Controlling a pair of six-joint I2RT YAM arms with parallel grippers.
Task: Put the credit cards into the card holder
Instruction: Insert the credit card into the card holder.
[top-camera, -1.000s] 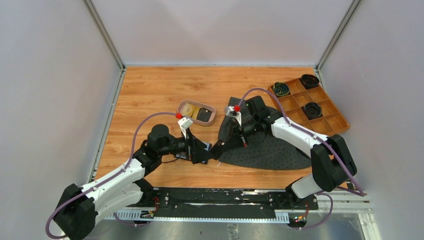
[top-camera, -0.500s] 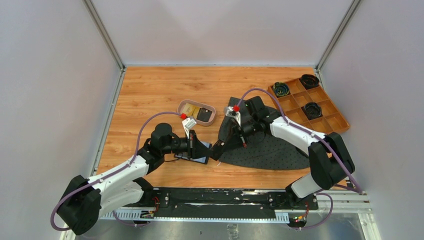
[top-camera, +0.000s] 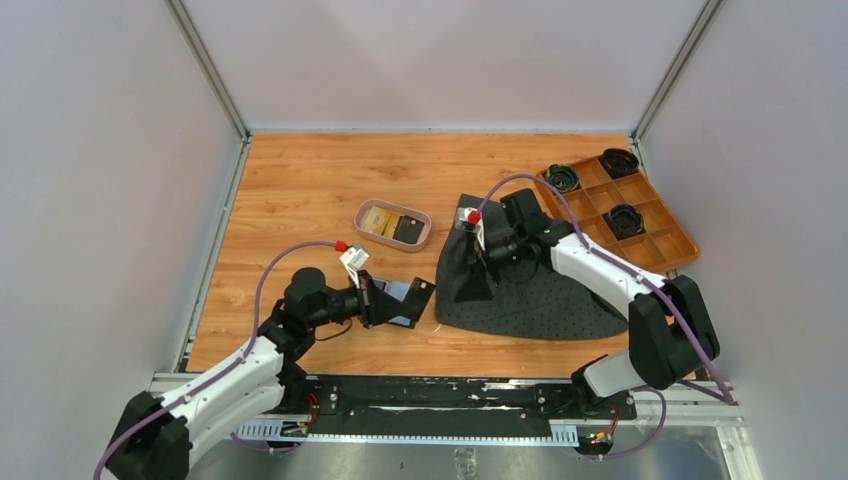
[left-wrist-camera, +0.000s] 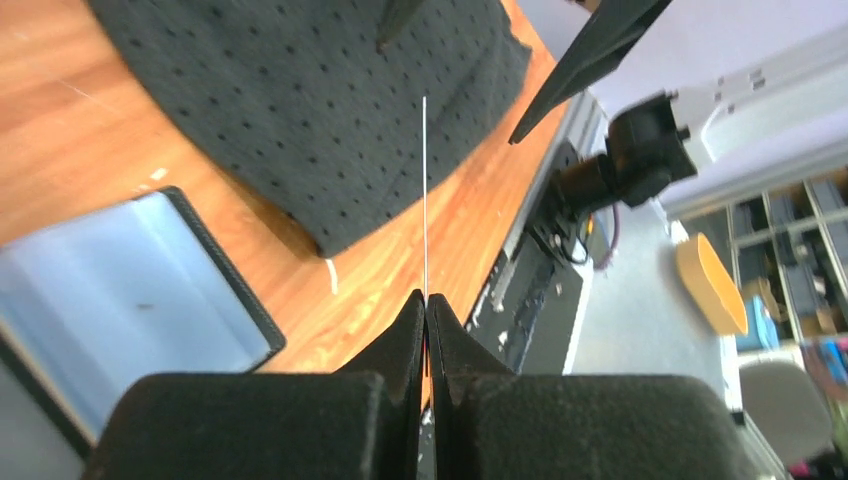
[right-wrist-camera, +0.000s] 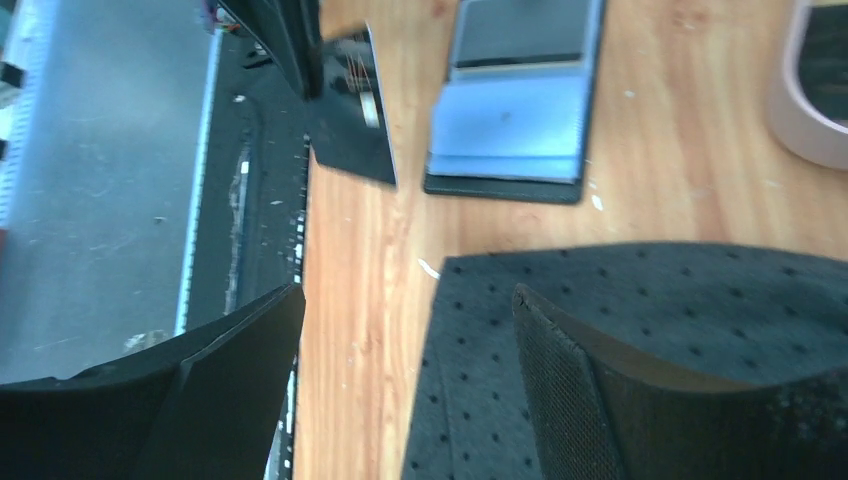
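The left gripper (left-wrist-camera: 425, 305) has its jaws closed on one short end of a black credit card (right-wrist-camera: 350, 120). We read this end grip as deliberate: it leaves most of the card free to enter a pocket.

The right gripper (right-wrist-camera: 408, 295) hangs over the black perforated mat (top-camera: 540, 290) with its jaws wide apart and nothing between them. We judge that it stands clear so as not to obstruct the insertion.

The card holder (right-wrist-camera: 510, 110) lies open and flat on the wooden table, just beside the near-left corner of the mat and close under the held card. The card is not yet in it. Its pale inner panels face up, which exposes the pockets.

The left wrist view shows the card edge-on, as a thin line running straight out from the fingertips. Its long axis therefore follows the gripper's reach and points toward the mat. From above its face is partly visible, so we judge it tilted rather than upright. The open holder's length appears to run left to right across the table.

A gold credit card (top-camera: 378, 218) and a second black one (top-camera: 407, 229) lie in the pinkish tray (top-camera: 360, 212), well apart from the holder.
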